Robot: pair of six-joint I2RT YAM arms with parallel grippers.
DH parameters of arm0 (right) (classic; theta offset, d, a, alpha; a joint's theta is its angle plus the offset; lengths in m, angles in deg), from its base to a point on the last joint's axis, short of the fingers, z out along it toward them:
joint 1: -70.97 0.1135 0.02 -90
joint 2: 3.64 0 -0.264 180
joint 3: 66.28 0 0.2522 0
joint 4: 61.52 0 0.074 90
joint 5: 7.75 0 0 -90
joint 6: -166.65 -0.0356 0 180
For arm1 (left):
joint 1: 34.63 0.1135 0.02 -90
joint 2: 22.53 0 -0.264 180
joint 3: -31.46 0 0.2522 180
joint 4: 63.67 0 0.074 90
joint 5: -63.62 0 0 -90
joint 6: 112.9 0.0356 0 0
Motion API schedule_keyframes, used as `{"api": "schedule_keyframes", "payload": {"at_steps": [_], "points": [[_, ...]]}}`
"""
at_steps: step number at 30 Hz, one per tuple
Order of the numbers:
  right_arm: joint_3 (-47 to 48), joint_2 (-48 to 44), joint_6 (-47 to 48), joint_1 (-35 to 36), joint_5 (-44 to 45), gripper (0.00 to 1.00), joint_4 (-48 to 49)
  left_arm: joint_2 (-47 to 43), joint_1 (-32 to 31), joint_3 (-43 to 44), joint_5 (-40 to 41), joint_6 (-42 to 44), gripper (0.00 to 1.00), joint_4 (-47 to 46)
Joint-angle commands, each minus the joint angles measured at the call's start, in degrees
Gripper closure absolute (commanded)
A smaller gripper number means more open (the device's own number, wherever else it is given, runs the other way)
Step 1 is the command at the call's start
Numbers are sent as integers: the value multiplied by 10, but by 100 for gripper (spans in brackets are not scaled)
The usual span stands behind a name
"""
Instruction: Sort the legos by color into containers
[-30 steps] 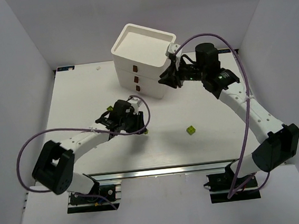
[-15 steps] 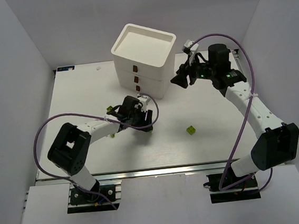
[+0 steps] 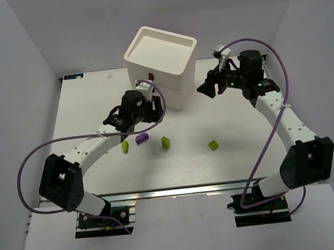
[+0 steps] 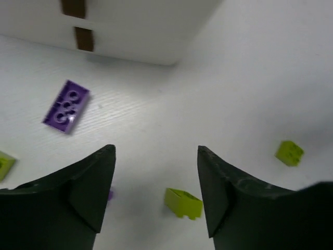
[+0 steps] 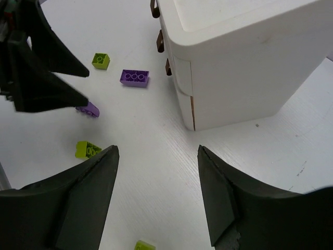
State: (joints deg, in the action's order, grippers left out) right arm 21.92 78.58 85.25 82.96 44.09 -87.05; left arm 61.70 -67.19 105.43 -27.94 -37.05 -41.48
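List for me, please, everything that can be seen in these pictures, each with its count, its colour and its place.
Drawer chest: one, white with brown pulls, at the back of the table.
Lime bricks: four, yellow-green, loose on the table in front of the chest.
Purple bricks: two, purple, on the table between the chest and the lime bricks.
Table: one, white, under everything.
Left arm: one, white and black, reaching from the near edge toward the chest.
Right arm: one, white and black, reaching to the right of the chest.
Left end effector: one, black, open and empty, above the bricks.
Right end effector: one, black, open and empty, beside the chest.
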Motion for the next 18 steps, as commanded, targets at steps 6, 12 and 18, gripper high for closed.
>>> {"api": "schedule_keyframes", "payload": {"at_steps": [6,12,18], "points": [[-17,5,-6,-20,-6,32,39,91,85,4,39,-79,64,-116],[-36,7,-10,-29,-4,32,49,146,113,37,-22,-79,41,-182],[-39,14,-5,-37,-8,32,48,214,130,95,-74,-64,36,-221]]}}
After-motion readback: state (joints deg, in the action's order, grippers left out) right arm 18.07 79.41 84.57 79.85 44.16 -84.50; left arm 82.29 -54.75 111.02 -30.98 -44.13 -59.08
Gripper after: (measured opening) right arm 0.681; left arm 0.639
